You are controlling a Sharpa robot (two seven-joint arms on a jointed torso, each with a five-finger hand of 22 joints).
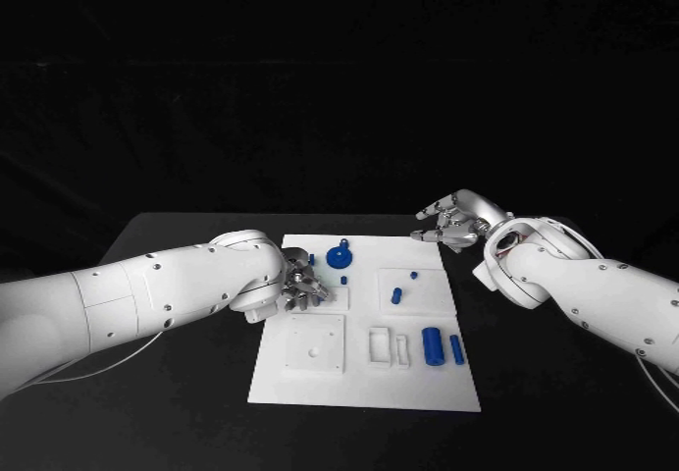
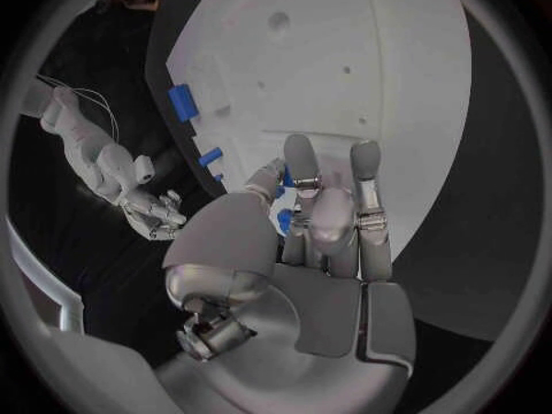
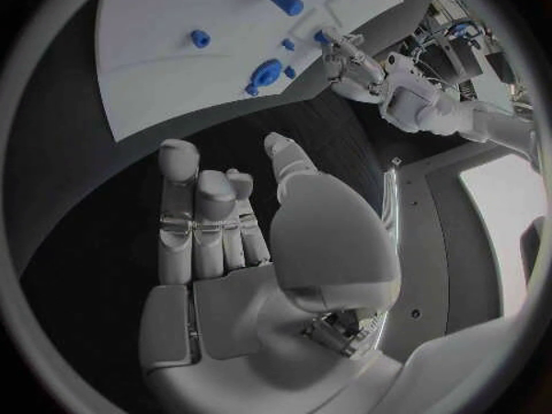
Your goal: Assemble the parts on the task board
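Note:
The white task board (image 1: 368, 378) lies in the middle of the black table. My left hand (image 1: 298, 287) sits at the board's left edge, and its thumb and fingers (image 2: 304, 167) are apart above a small blue part (image 2: 281, 219) that is mostly hidden. A blue disc with a pin (image 1: 339, 257) and a small blue peg (image 1: 344, 280) lie just beyond the hand. Two blue cylinders (image 1: 433, 346) rest at the board's near right. My right hand (image 1: 455, 224) hovers over the table past the board's far right corner, fingers apart and holding nothing.
Two small blue pieces (image 1: 397, 293) lie on a raised square at the board's right. A white square block (image 1: 314, 345) and a slotted frame (image 1: 388, 346) stand on the near half. Black table (image 1: 184, 392) surrounds the board on every side.

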